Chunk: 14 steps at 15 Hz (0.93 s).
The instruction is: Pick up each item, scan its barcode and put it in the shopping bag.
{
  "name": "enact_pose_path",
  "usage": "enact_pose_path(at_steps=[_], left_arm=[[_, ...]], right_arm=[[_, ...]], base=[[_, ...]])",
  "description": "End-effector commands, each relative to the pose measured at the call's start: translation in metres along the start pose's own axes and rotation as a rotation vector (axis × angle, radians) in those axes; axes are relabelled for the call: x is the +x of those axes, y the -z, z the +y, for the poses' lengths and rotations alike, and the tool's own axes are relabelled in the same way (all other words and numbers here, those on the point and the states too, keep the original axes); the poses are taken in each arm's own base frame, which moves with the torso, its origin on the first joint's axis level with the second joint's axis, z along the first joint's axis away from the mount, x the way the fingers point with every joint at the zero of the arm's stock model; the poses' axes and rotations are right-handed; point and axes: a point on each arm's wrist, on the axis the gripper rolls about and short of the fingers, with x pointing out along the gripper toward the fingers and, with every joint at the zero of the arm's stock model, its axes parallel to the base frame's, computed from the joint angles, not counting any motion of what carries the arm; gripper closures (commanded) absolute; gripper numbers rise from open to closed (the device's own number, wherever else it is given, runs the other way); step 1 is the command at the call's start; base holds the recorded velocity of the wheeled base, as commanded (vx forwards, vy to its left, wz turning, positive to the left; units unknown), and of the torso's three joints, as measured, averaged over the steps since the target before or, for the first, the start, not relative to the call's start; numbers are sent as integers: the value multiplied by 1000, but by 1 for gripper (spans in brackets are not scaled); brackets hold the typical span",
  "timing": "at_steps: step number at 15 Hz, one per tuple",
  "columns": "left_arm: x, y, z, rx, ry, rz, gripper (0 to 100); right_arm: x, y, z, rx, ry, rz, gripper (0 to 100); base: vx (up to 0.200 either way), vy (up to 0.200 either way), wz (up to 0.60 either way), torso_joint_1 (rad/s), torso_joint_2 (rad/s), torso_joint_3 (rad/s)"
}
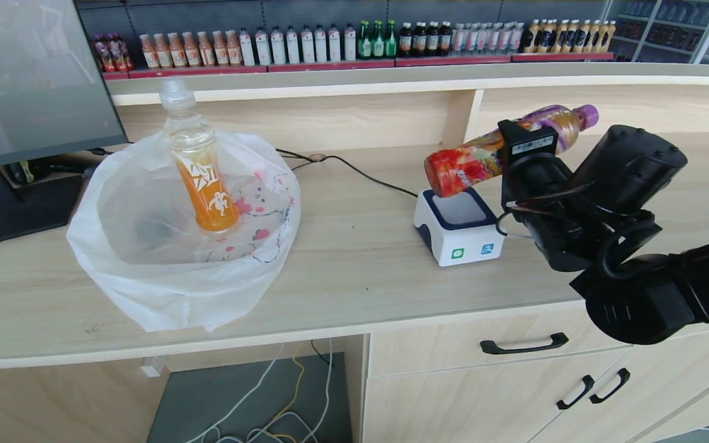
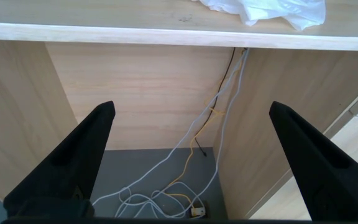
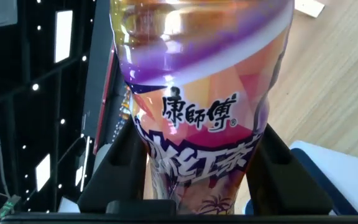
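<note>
My right gripper (image 1: 517, 144) is shut on a purple-capped bottle (image 1: 484, 157) with a red and purple label, held on its side just above the white barcode scanner (image 1: 458, 226). Up close, the right wrist view has the bottle (image 3: 204, 106) clamped between the two black fingers (image 3: 120, 162), with a corner of the scanner (image 3: 340, 168) beneath. A white shopping bag (image 1: 176, 246) lies open on the counter's left part, and an orange drink bottle (image 1: 197, 166) stands upright in it. My left gripper (image 2: 191, 162) hangs open below the counter edge, over loose cables.
A dark monitor (image 1: 28, 80) stands at the far left of the wooden counter (image 1: 354, 258). A black cable (image 1: 354, 169) runs behind the bag to the scanner. Shelves of bottles (image 1: 354, 40) line the back wall. Drawers with black handles (image 1: 524, 346) sit under the counter at right.
</note>
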Motion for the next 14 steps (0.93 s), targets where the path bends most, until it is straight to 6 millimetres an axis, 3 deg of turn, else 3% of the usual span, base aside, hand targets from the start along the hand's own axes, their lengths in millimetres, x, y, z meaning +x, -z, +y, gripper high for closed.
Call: enact_pose_path(at_steps=[1,14], left_arm=[[0,0,0,0,-2,1,0],[0,0,0,-2,0,1,0]], right_arm=[[2,3,-7,-8,15,5,100],[-7,1,-13,25,45,19,100]], base=[[0,0,0,0,0,0],[0,0,0,0,0,0]])
